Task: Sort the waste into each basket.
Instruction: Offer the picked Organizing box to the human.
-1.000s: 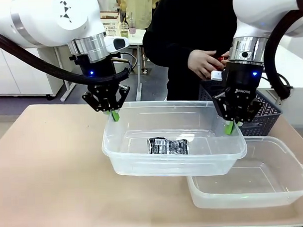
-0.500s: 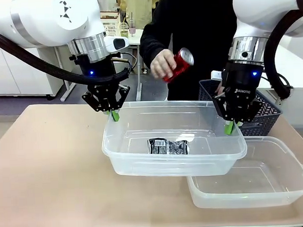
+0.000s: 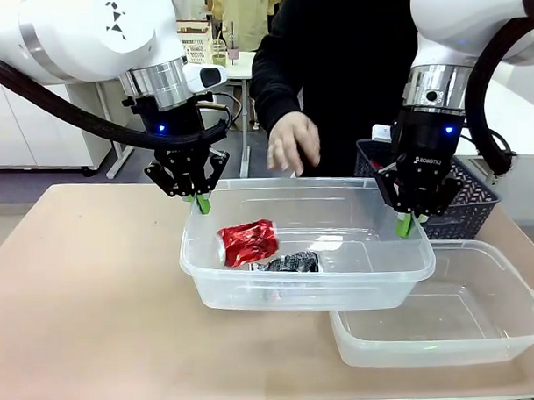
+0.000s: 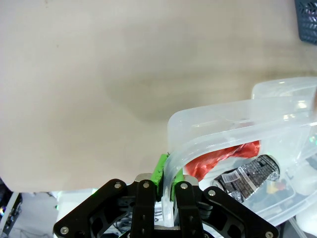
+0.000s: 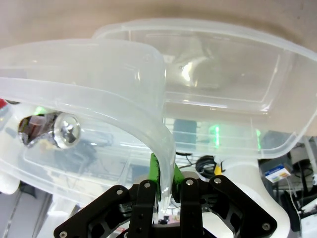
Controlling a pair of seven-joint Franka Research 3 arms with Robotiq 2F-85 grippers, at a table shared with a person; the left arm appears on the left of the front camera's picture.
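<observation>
We hold the left tub (image 3: 375, 275) between both arms, its right end overlapping the empty near-right tub (image 3: 509, 336): left gripper (image 3: 202, 202) clamped on its far-left rim, right gripper (image 3: 405, 224) clamped on its far-right rim. The person's open hand (image 3: 293, 145) hovers beyond. Inside lie a red can (image 3: 247, 243) and a dark crushed can (image 3: 291, 263); sorting looks barely begun

A pale tan counter (image 3: 86, 294) runs across the front view. At its far right stands a dark blue-grey basket (image 3: 476, 200) with lattice sides, and one corner of it shows in the left wrist view. A person in a black top (image 3: 349, 48) stands beyond the far edge. Farther back are white cabinets (image 3: 19, 138), a grey floor (image 3: 38, 177) and a white table (image 3: 245, 67) carrying a pale lattice basket (image 3: 194, 40).
</observation>
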